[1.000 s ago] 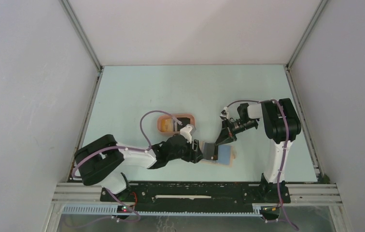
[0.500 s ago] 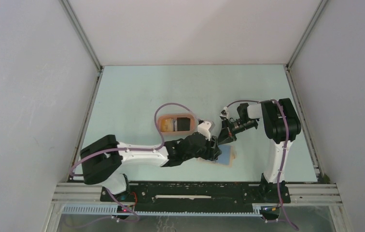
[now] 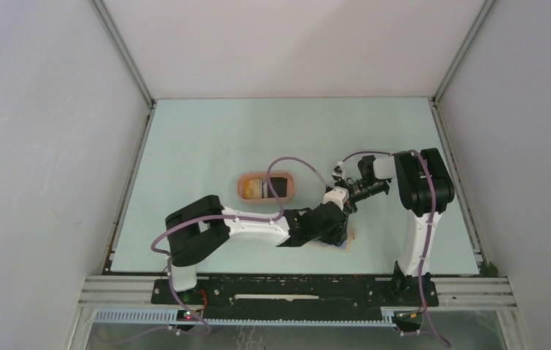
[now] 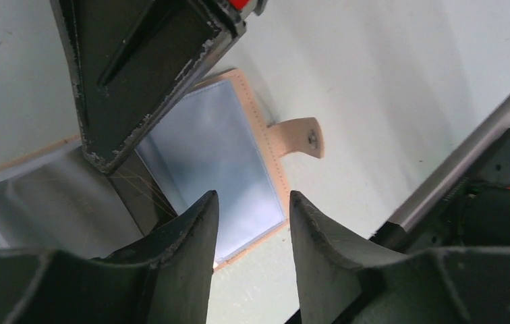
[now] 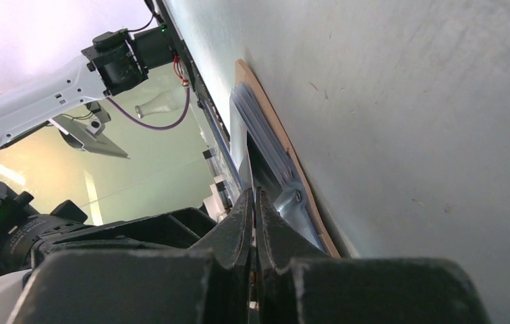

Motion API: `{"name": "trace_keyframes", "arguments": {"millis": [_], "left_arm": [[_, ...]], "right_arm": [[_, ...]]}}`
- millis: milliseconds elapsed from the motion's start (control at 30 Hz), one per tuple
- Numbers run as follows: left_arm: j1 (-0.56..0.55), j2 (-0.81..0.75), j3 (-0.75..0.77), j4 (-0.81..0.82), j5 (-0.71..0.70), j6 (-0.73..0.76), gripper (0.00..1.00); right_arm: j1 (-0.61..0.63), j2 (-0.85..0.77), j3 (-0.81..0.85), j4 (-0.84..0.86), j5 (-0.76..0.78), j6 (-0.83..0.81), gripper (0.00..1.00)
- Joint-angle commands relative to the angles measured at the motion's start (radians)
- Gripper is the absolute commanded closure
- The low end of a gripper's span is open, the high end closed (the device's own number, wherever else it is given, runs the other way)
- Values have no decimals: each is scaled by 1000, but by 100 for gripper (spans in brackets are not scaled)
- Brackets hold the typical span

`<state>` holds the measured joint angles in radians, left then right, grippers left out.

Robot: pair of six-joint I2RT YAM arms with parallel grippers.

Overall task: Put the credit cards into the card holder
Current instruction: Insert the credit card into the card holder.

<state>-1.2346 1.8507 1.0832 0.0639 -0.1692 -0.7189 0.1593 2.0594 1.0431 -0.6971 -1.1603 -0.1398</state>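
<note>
Lab test cell, white panel walls (image 3: 47,146), alu frame rails (image 3: 122,52)

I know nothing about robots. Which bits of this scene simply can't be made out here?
Left wrist view: a finger of the right gripper covers part of the card holder; the dark strip under it may be card or shadow.
Top view: the left arm hides both sets of jaws and most of the holder; cards in the pink tray are too small to count.
Right wrist view: holder seen edge-on, slots' contents hidden.

From above, the left arm (image 3: 258,227) covers most of the card holder (image 4: 229,145).
</note>
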Motion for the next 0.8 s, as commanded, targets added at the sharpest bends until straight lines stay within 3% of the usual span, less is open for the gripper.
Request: {"name": "trace_keyframes", "arguments": {"millis": [0,533,767], "left_arm": [[-11,31,96,-121,-77,-23,51],[-17,31,110,-268,-215,-38,51],[-16,22,107,-289,-268,-21,50]], "right_arm": [[6,6,20,19,16,5,92],[5,-16,21,12,18,-1,75],[-18,-63,20,7,32,-11,58]]}}
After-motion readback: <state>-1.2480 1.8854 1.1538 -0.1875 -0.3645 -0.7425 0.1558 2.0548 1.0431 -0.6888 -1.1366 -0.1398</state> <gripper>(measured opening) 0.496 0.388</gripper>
